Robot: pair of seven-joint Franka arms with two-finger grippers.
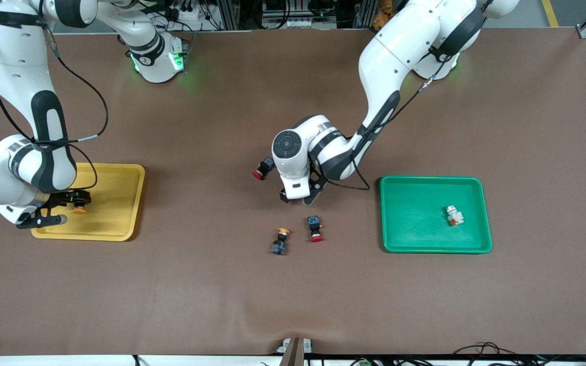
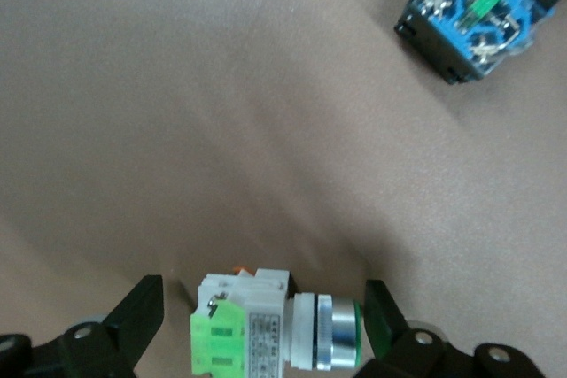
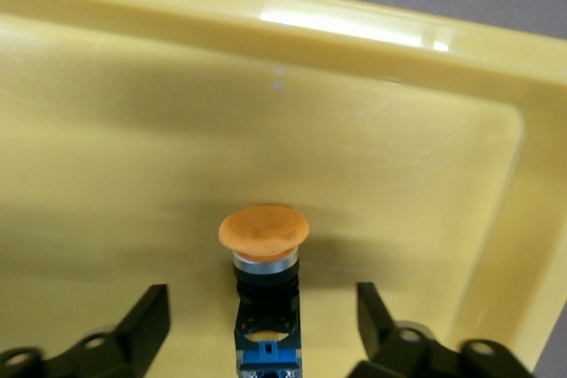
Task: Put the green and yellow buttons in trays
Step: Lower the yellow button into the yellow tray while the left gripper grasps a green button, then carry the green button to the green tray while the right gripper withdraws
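The pale silvery-white switch with the light-green block [image 2: 257,334] lies on the brown tabletop [image 1: 196,284] directly under the left tool [image 1: 296,197], in the middle of the front view, where the wrist hides it. In the left wrist view its long axis runs from one black finger [image 2: 142,320] toward the other, block end at one finger and green cap end just beside the other. The left tool stands wide open and holds nothing, its fingers bracketing the switch end to end, so closing would pinch it lengthwise. I judge this arm the one to take it: the green rectangular plastic tray [image 1: 400,193], already holding a silvery-white switch with an orange-red mark [image 1: 455,215], lies toward the left arm's end. The left arm reaches down from the top of the frame, elbow high, wrist bent so that the tool points at the tabletop. The right tool [image 1: 66,207] hangs low over the yellow rectangular plastic tray [image 1: 120,175], wide open, its fingers clear of the black-and-blue orange-capped switch [image 3: 264,258] resting in the tray.
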